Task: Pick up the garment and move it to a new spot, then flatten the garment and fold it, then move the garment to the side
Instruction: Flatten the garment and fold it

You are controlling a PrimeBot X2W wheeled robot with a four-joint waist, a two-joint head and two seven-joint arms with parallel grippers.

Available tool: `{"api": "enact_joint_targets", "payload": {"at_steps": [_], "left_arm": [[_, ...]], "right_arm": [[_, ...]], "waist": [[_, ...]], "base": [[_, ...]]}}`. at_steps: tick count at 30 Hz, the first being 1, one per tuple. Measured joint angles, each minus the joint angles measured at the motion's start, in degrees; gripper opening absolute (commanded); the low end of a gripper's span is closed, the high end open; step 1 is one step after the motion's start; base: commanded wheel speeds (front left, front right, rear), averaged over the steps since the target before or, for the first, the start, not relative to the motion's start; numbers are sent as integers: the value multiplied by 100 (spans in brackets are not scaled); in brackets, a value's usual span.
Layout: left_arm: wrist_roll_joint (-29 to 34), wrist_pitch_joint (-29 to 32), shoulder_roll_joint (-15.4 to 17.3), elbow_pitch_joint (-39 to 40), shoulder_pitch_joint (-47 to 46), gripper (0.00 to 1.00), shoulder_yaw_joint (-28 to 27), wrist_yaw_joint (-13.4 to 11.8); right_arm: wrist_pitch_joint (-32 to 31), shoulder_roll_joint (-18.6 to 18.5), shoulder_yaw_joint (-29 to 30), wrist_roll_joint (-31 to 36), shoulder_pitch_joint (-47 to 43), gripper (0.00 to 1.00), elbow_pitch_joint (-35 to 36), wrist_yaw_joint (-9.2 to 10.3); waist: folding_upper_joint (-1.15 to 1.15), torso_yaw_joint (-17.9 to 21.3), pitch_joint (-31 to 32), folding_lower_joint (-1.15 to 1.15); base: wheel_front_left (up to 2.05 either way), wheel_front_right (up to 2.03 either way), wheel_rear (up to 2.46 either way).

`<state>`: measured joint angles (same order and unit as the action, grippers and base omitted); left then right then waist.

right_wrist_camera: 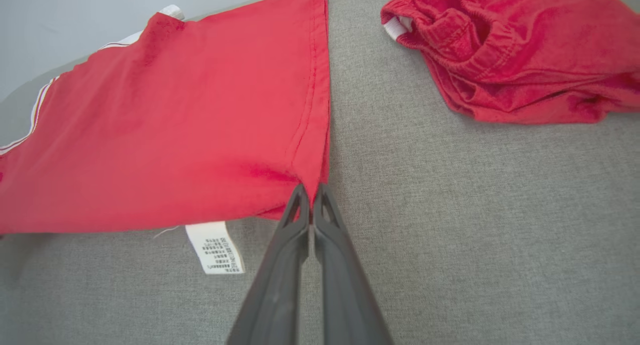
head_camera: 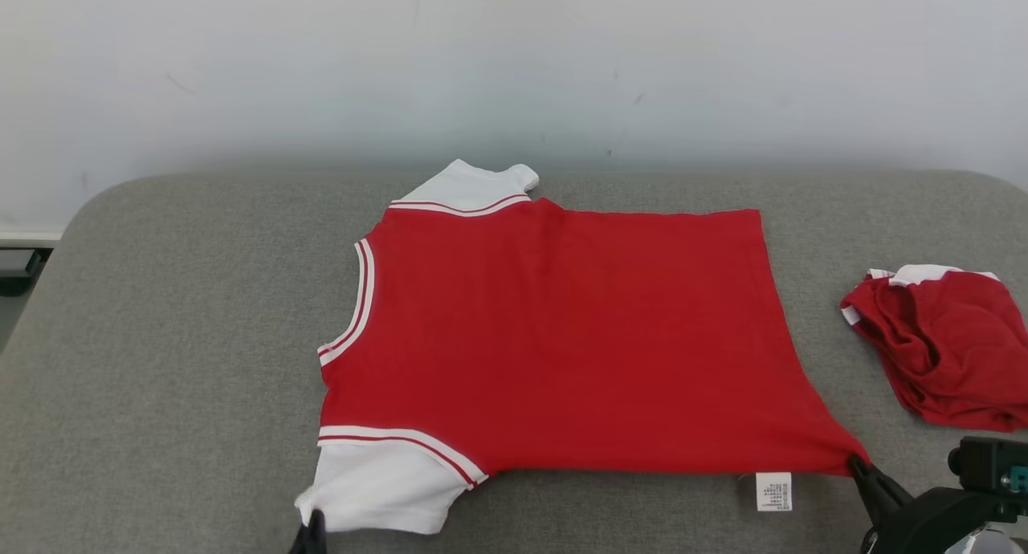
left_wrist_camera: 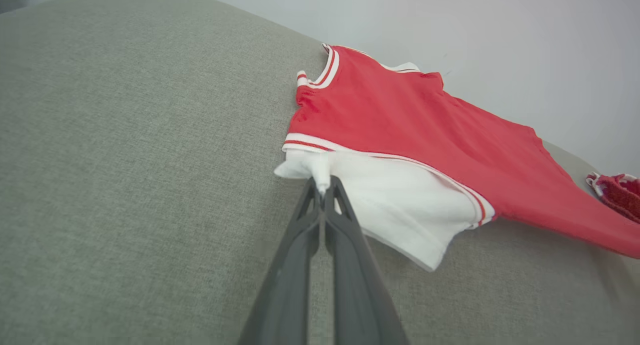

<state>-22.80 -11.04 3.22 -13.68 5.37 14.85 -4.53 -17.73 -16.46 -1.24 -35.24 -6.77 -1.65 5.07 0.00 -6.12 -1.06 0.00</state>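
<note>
Head view looks down on a grey padded bench point(head_camera: 161, 337), with a red shirt point(head_camera: 562, 337) spread over its middle: collar to the left, hem to the right, far edge toward the wall. It lies nearly flat, so I'd say the smoothing is about done and the folding comes next.

Off to the right, well apart from the shirt, sits a crumpled red garment point(head_camera: 948, 353). It looks left alone for now.

The near white sleeve point(head_camera: 377, 482) lies at the bench's front edge. The left hand point(left_wrist_camera: 322, 185) is pressed together on the sleeve's edge, with a nub of white cloth pinched between its tips. The right hand point(right_wrist_camera: 311, 195) is likewise closed on the near hem corner, which is drawn out into a point. Gripping both near corners probably keeps that edge taut, pulling it toward the front to flatten the shirt.

A small white label point(head_camera: 773, 490) pokes out from under the near edge, just beside the right hand.
</note>
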Motion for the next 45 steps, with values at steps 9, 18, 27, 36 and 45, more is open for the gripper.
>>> {"api": "enact_joint_targets", "payload": {"at_steps": [9,18,27,36,45], "left_arm": [[-43,153,-7,331,566,0,94,-58],[-62,368,-1,514,815,0,127,-109],[-99,709,3,592,973,100,309,-148],[-311,1042,3,684,1048,100,345,-152],[-113,1078,371,869,1028,100,-178,-209]], "right_arm": [[-256,-23,132,16,-275,0,355,105],[-575,25,229,157,-581,0,441,175],[-821,121,260,315,-593,100,539,200],[-1106,240,230,334,-684,100,528,205],[-1042,238,747,868,-696,100,486,205]], "waist": [[0,-79,-59,0],[0,-145,-129,0],[0,-147,-187,0],[0,-151,-213,0],[0,-102,-79,0]], "base": [[0,0,0],[0,0,0],[0,0,0],[0,0,0],[0,0,0]]}}
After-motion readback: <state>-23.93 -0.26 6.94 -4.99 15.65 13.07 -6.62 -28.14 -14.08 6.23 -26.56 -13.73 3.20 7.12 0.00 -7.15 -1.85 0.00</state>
